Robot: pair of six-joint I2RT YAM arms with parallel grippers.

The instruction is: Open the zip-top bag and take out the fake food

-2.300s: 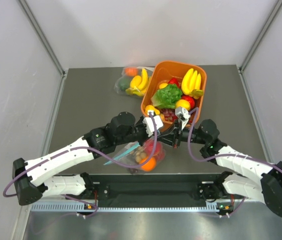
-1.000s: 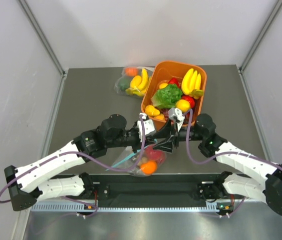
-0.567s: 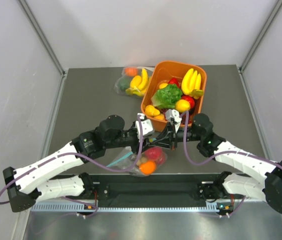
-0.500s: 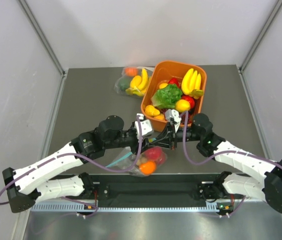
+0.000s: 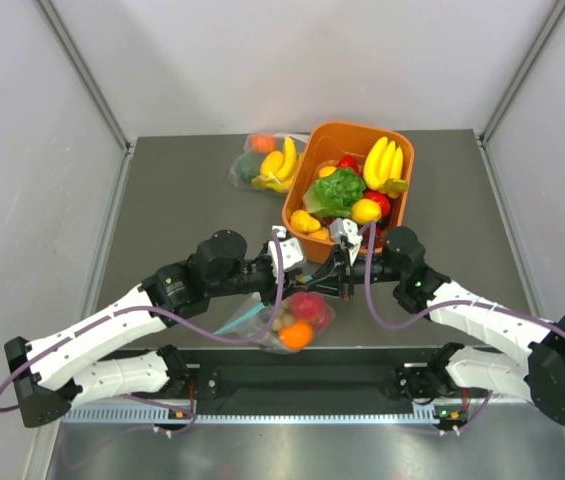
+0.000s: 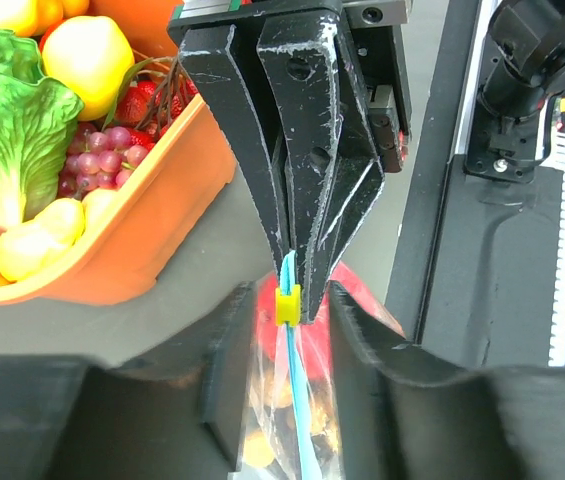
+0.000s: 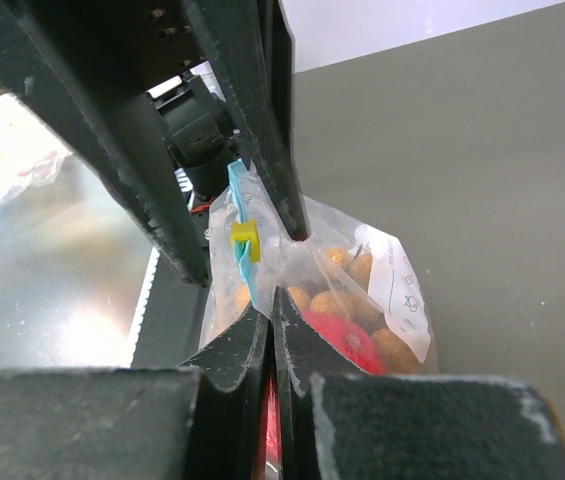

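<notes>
"Where was the bag (image 5: 284, 322)?"
"At the near edge of the grey table (image 5: 182, 220), just in front of the orange tub (image 5: 403, 152). It was crinkly clear plastic with round fruit (image 5: 302, 318) inside."
"And the grippers?"
"The right gripper (image 7: 270, 322) was pinched flat on the film beside the square yellow slider (image 6: 287, 305). The left gripper (image 6: 290, 312) had its jaws either side of the teal strip (image 6: 298, 400); whether it gripped, I couldn't tell."

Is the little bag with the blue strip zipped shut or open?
Apparently shut: the zip-top bag's teal strip runs as one joined line, fake food inside.
</notes>
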